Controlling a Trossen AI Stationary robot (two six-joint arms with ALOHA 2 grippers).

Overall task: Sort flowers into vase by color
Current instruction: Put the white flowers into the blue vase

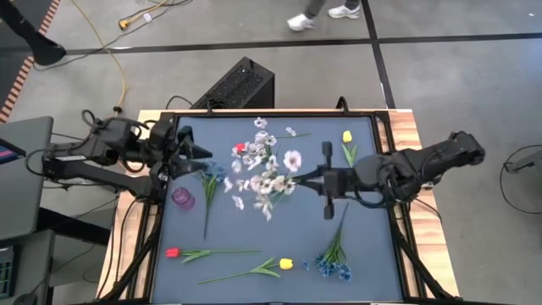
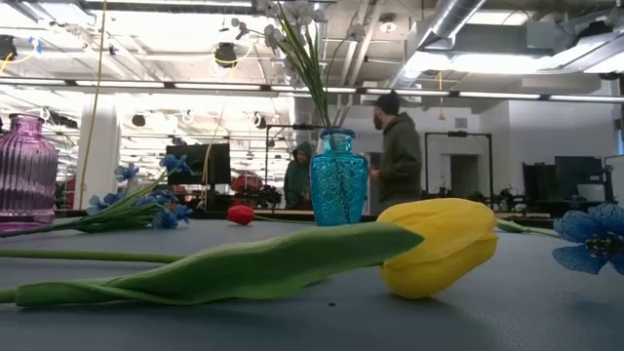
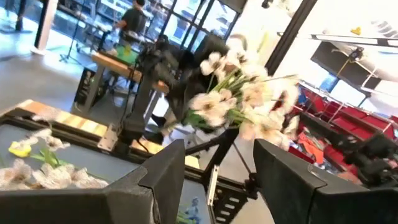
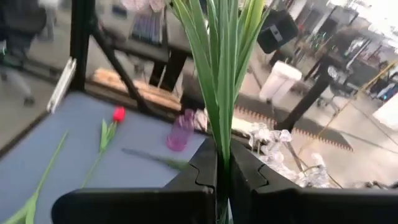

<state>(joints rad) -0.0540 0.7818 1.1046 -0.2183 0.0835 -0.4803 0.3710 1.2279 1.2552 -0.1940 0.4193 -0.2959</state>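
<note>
- High view: right gripper (image 1: 306, 179) at table centre, fingers pinched on stems of white blossom sprays (image 1: 269, 180), which spread over the middle of the grey table (image 1: 254, 271) and hide the vase under them.
- Left gripper (image 1: 201, 153) sits off the left side of the white sprays, jaws apart, nothing between them.
- Purple vase (image 1: 183, 199) stands left of the white sprays, just by the left arm; a blue spray (image 1: 212, 176) lies between it and the white bunch, stem running toward the near edge.
- Red tulip (image 1: 173, 252) and yellow tulip (image 1: 285, 264) lie flat along the near edge, well apart from the white sprays; second blue spray (image 1: 334, 266) to their right.
- Another yellow tulip (image 1: 346, 137) lies at the far right of the bunch; a red bit (image 1: 240, 147) shows at its far left.
- Black box (image 1: 240, 85) on the floor beyond the table; a person's shoes (image 1: 301, 22) farther off.
- Low view: big yellow tulip (image 2: 439, 244) fills the foreground and blocks the table behind it; teal vase (image 2: 337, 178) stands behind it with green stems rising out.
- Purple vase (image 2: 26, 173) far left of the teal vase, blue spray (image 2: 136, 207) and red tulip (image 2: 240, 214) between them. Person (image 2: 400, 156) stands in the room behind.
- Left wrist view: fingers (image 3: 165, 174) parted, empty; white sprays (image 3: 242, 99) ahead, the other arm dark behind them.
- Right wrist view: fingers (image 4: 202, 168) closed tight on green stems (image 4: 219, 68); purple vase (image 4: 181, 132) and red tulip (image 4: 119, 114) beyond.
</note>
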